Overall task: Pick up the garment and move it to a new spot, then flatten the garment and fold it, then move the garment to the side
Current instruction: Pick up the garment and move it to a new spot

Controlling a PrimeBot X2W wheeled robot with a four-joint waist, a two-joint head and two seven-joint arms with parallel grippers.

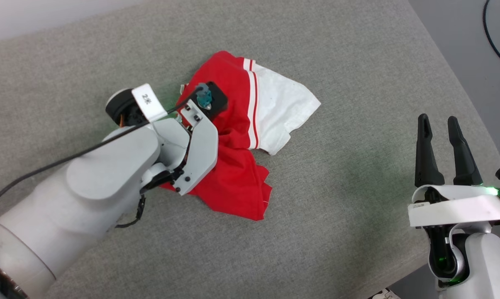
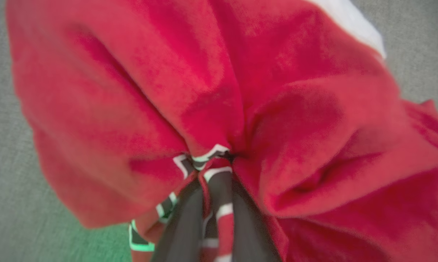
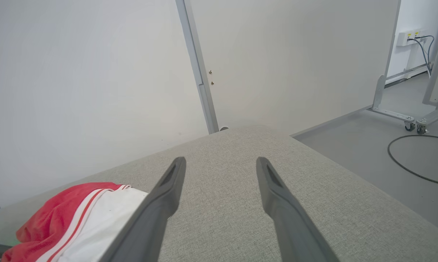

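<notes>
The garment (image 1: pixel 237 174), a red shirt with a white sleeve and red-white stripe trim, lies bunched in the middle of the grey fabric surface (image 1: pixel 341 216). My left arm's wrist (image 1: pixel 200 128) hovers over the shirt's left part and hides the fingers in the head view. In the left wrist view my left gripper (image 2: pixel 213 174) is shut on a gathered fold of the garment (image 2: pixel 160 91), with black, white-outlined lettering pinched between its fingers. My right gripper (image 1: pixel 438 120) stands open at the lower right, apart from the shirt. The right wrist view shows the right gripper (image 3: pixel 220 163) with nothing between its fingers and the garment (image 3: pixel 69 214) at its lower left.
The padded surface ends at a right edge (image 1: pixel 465 87), with grey floor and a black cable (image 1: pixel 496 41) beyond. A pale wall panel (image 3: pixel 95 91) rises behind the far edge. A wheeled frame (image 3: pixel 411 120) and a cable loop (image 3: pixel 415 160) are on the floor.
</notes>
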